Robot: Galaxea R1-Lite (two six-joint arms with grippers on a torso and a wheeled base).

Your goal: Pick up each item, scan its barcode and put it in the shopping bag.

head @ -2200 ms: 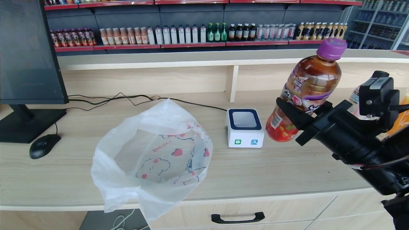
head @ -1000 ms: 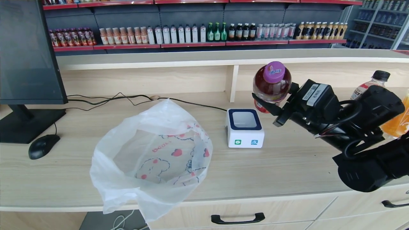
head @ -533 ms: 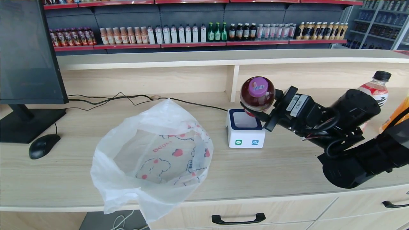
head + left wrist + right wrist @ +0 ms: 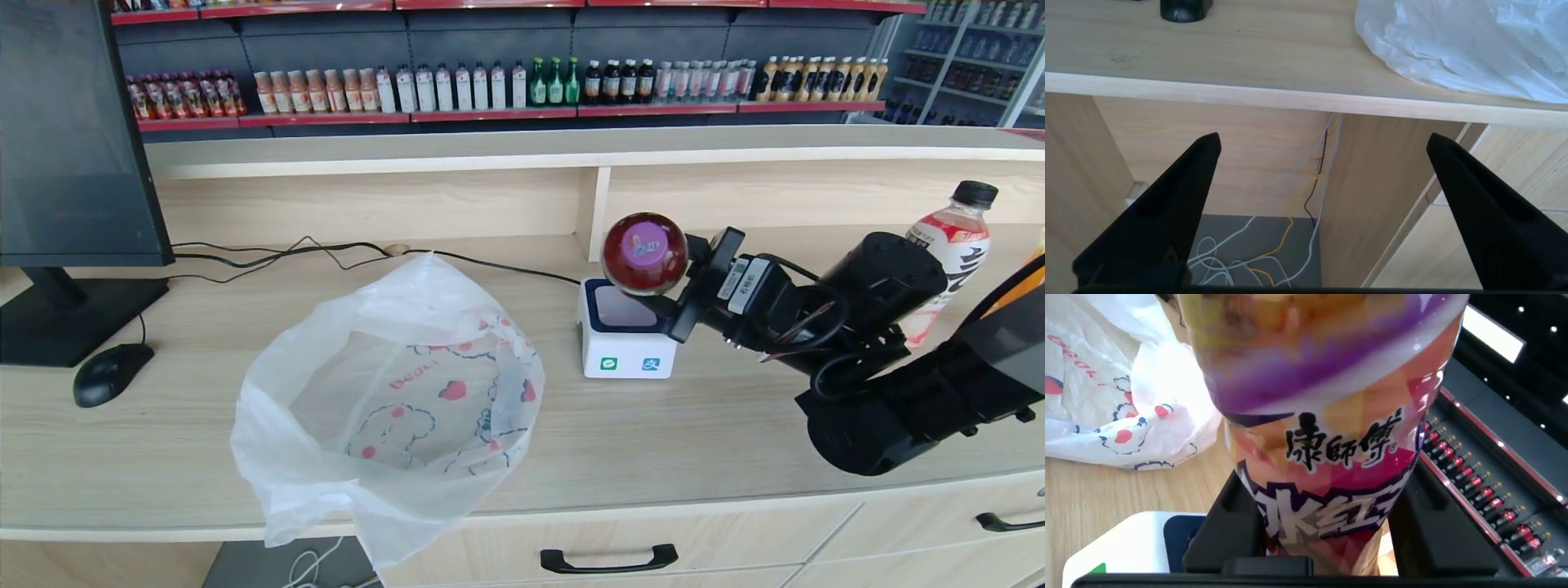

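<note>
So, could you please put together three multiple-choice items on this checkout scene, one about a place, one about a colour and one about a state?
1. Where is the purple-capped bottle? A) inside the shopping bag B) held over the barcode scanner C) lying on the counter
2. What colour is the cap of the standing bottle at the counter's right end? A) black B) green C) white
3. What state is the right gripper in? A) open and empty B) resting on the counter C) shut on the purple-capped bottle
Answers: 1 B, it hangs above the scanner; 2 A, its cap is black; 3 C, the fingers clamp the bottle's body from both sides.
</note>
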